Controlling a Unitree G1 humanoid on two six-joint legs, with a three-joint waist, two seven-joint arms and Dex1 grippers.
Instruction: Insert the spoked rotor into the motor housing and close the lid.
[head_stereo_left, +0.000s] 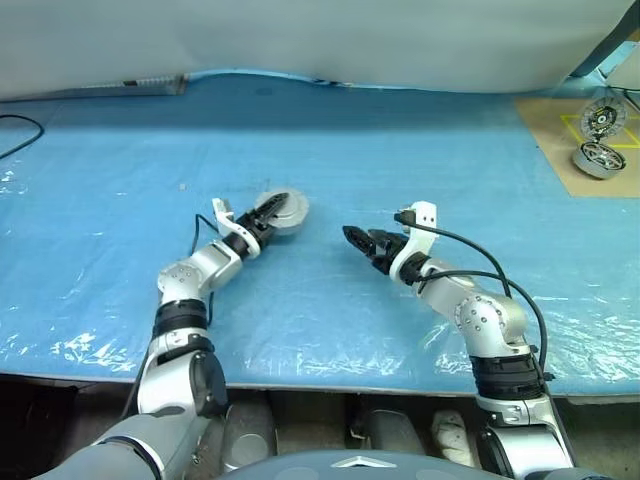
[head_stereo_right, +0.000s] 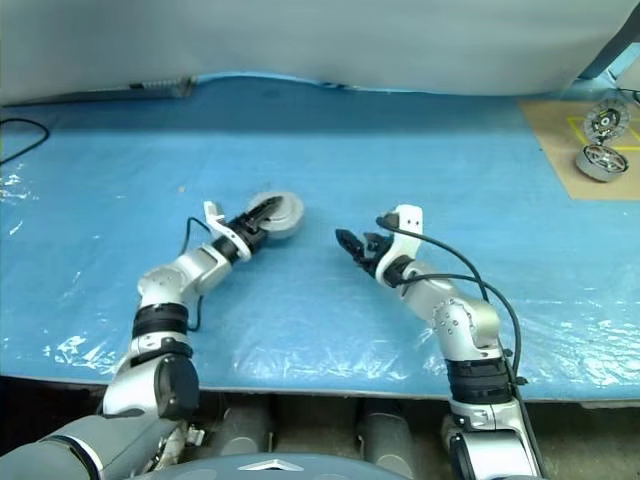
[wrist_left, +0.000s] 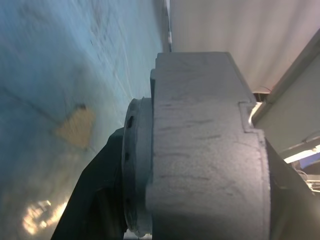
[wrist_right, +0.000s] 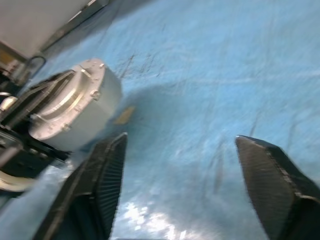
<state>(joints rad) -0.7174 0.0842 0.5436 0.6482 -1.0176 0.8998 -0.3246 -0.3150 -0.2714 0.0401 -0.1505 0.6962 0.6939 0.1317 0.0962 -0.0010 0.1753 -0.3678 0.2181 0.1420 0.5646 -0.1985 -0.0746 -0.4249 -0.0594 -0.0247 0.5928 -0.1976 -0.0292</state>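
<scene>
My left gripper (head_stereo_left: 276, 208) is shut across the lid (head_stereo_left: 296, 213), a thick round silver-grey piece held just above the blue table cover. In the left wrist view the lid (wrist_left: 200, 150) sits tight between the dark fingers (wrist_left: 95, 200). To its right, a short gap away, my right gripper (head_stereo_left: 352, 238) stands open and empty. Its wrist view shows both fingers (wrist_right: 102, 175) wide apart with the lid (wrist_right: 80, 107) beyond them. Far right on a tan board lie the dark-rimmed spoked rotor (head_stereo_left: 603, 118) and the round silver motor housing (head_stereo_left: 598, 160), both too small for detail.
The blue plastic sheet (head_stereo_left: 330, 140) covers the whole table up to a white backdrop. The tan board (head_stereo_left: 560, 140) with a yellow outline sits at the far right edge. A black cable (head_stereo_left: 18, 128) lies at the far left.
</scene>
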